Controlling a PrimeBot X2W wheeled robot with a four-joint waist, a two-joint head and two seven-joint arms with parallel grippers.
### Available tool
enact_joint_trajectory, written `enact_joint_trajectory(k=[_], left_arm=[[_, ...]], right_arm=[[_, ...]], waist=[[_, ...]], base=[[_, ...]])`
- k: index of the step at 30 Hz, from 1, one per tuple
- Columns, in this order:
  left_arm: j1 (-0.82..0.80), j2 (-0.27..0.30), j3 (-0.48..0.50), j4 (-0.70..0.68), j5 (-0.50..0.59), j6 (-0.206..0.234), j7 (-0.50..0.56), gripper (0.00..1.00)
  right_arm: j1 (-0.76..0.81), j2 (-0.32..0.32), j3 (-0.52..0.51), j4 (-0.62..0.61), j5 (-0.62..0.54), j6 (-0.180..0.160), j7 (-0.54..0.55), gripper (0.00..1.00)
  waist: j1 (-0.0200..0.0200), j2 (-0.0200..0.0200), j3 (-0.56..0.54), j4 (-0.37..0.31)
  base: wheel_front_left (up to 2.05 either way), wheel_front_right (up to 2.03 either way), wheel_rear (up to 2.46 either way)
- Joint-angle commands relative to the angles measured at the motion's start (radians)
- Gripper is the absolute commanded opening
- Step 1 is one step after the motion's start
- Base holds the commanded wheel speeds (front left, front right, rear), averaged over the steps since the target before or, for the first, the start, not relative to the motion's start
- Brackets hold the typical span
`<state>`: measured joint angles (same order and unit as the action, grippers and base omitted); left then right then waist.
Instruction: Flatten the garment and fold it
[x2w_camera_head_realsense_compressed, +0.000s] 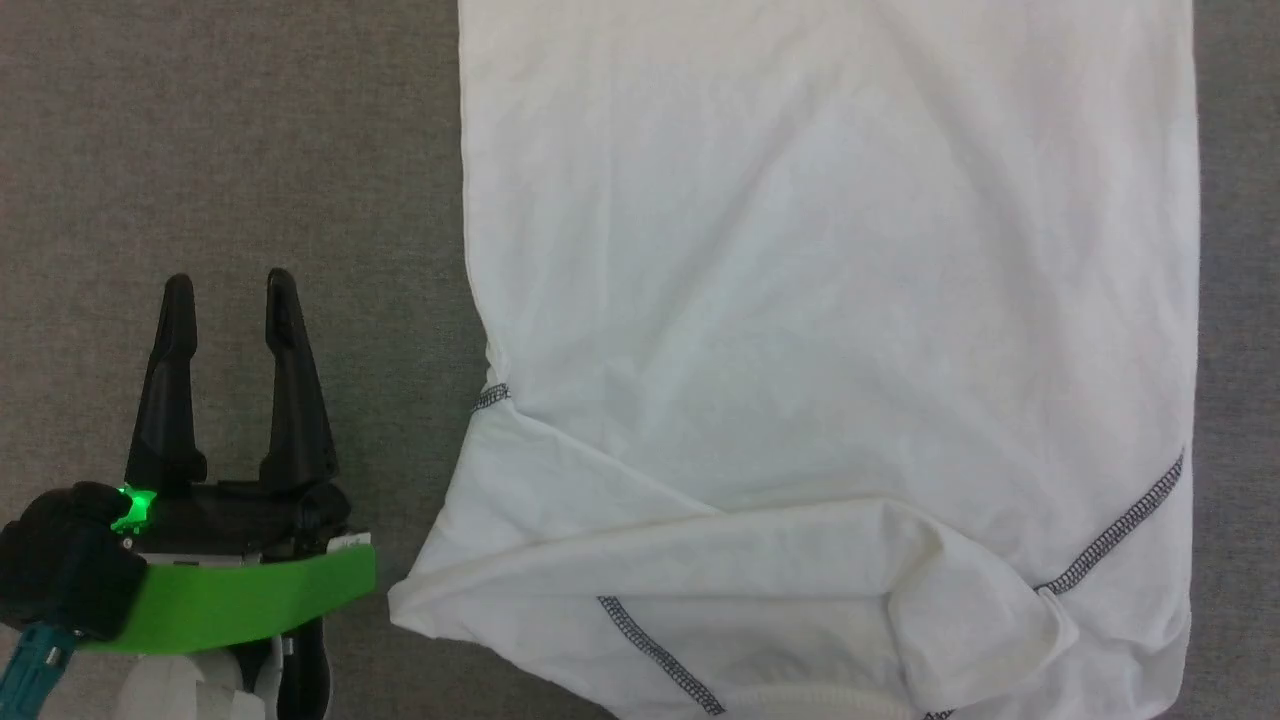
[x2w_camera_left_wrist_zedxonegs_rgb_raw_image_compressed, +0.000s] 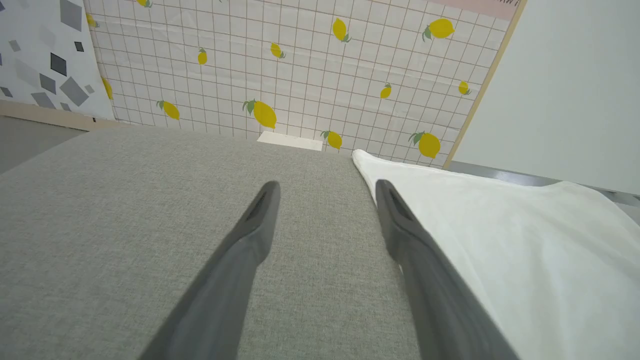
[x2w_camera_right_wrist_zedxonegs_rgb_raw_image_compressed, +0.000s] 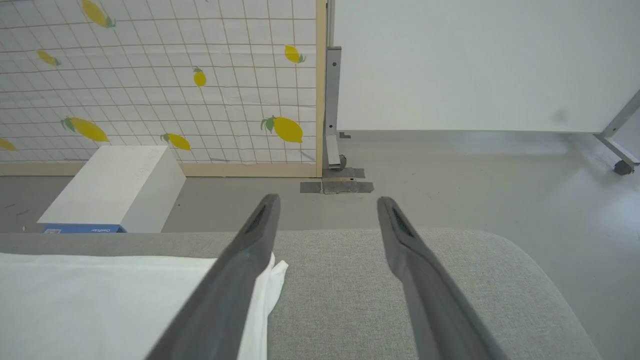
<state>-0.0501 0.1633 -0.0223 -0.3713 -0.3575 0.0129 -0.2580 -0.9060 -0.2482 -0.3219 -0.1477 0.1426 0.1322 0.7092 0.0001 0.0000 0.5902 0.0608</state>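
**Left claw** (x2w_camera_head_realsense_compressed: 230, 288): fingers spread apart, nothing between them. In the head view it sits over bare counter (x2w_camera_head_realsense_compressed: 250, 150), left of the shirt (x2w_camera_head_realsense_compressed: 830, 300) and clear of its edge. In the left wrist view the left claw (x2w_camera_left_wrist_zedxonegs_rgb_raw_image_compressed: 326, 187) points along the counter (x2w_camera_left_wrist_zedxonegs_rgb_raw_image_compressed: 125, 225), with the shirt (x2w_camera_left_wrist_zedxonegs_rgb_raw_image_compressed: 525, 240) beside its right finger.

**Right claw** (x2w_camera_right_wrist_zedxonegs_rgb_raw_image_compressed: 327, 201): fingers spread apart and empty. It is above the counter (x2w_camera_right_wrist_zedxonegs_rgb_raw_image_compressed: 350, 290) near a rounded counter corner. Its left finger crosses the shirt (x2w_camera_right_wrist_zedxonegs_rgb_raw_image_compressed: 100, 295) corner in that view; contact cannot be determined.

**Shirt:** lies spread on the counter, mostly flat with shallow creases. The near end is folded over. Dark zigzag seams (x2w_camera_head_realsense_compressed: 1110, 540) run diagonally there.

**Surface:** grey woven fabric covers the counter.

**Room:**
- A grid-patterned lemon panel (x2w_camera_left_wrist_zedxonegs_rgb_raw_image_compressed: 300, 75) stands beyond the far counter edge.
- A panel with grey shapes (x2w_camera_left_wrist_zedxonegs_rgb_raw_image_compressed: 40, 55) adjoins it.
- In the right wrist view the lemon panel (x2w_camera_right_wrist_zedxonegs_rgb_raw_image_compressed: 150, 75) meets a plain white panel (x2w_camera_right_wrist_zedxonegs_rgb_raw_image_compressed: 475, 60) on a metal frame.
- A white box (x2w_camera_right_wrist_zedxonegs_rgb_raw_image_compressed: 115, 185) rests on the grey floor (x2w_camera_right_wrist_zedxonegs_rgb_raw_image_compressed: 500, 175) before the lemon panel.
- A tape patch (x2w_camera_right_wrist_zedxonegs_rgb_raw_image_compressed: 336, 186) marks the floor at the frame foot.
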Motion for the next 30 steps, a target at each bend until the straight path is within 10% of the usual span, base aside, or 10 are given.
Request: enact_joint_trajectory(k=[1, 30], left_arm=[[-0.021, -0.006, -0.001, -0.002, 0.009, -0.011, -0.004, 1.0], [-0.105, -0.084, 0.013, 0.051, 0.041, -0.106, -0.004, 1.0]], right_arm=[[-0.034, -0.002, -0.018, 0.028, -0.02, -0.002, 0.028, 1.0], [-0.048, -0.077, 0.048, 0.144, -0.051, -0.002, 0.181, 1.0]], waist=[[-0.0001, 0.0, 0.088, 0.029], [-0.0001, 0.0, 0.23, 0.123]], base=[[0.0, 0.0, 0.0], [0.0, 0.0, 0.0]])
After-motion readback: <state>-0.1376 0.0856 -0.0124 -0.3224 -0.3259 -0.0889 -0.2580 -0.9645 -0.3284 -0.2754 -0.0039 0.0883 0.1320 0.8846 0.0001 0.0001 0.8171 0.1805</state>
